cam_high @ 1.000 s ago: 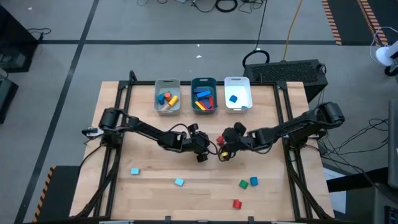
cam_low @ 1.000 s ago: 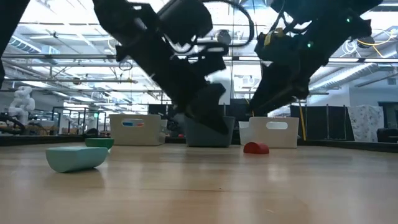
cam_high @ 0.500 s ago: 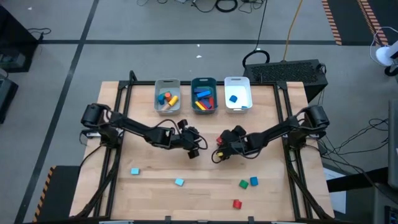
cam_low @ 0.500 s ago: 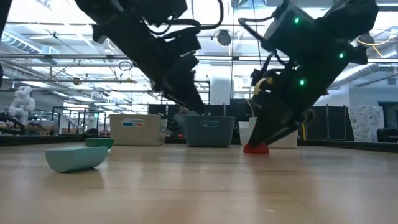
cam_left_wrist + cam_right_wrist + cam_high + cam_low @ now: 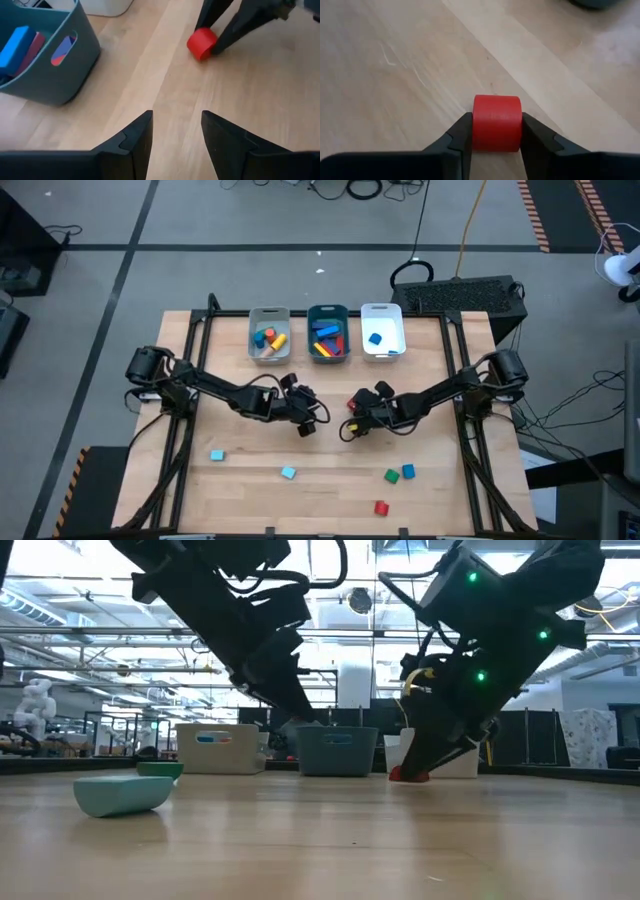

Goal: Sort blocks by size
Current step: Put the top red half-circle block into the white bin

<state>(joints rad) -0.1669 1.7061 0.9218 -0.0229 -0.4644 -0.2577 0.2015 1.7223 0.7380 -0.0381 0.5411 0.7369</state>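
The right pincer [image 5: 352, 413] is lowered to the desk [image 5: 250, 480] near its centre, fingers set either side of a red cylinder [image 5: 496, 123]. In the right wrist view both fingers [image 5: 461, 134] touch or nearly touch the cylinder's flat ends; whether the grip is fully closed cannot be told, and the piece rests on the wood. The cylinder lies on its side, its long axis running across from finger to finger. It is smooth painted wood, short and round; it is likely to roll if released.

The left pincer [image 5: 176, 134] is open and empty, with the cylinder at its 2 to 3 o'clock, well apart. The right arm is nearer.

The grey tray [image 5: 253, 321], teal tray [image 5: 311, 322] and white tray [image 5: 399, 330] stand at the desk's 12 o'clock edge, from the cylinder at roughly 11 to 1 o'clock. Loose blocks [image 5: 394, 475] remain toward 6 o'clock.
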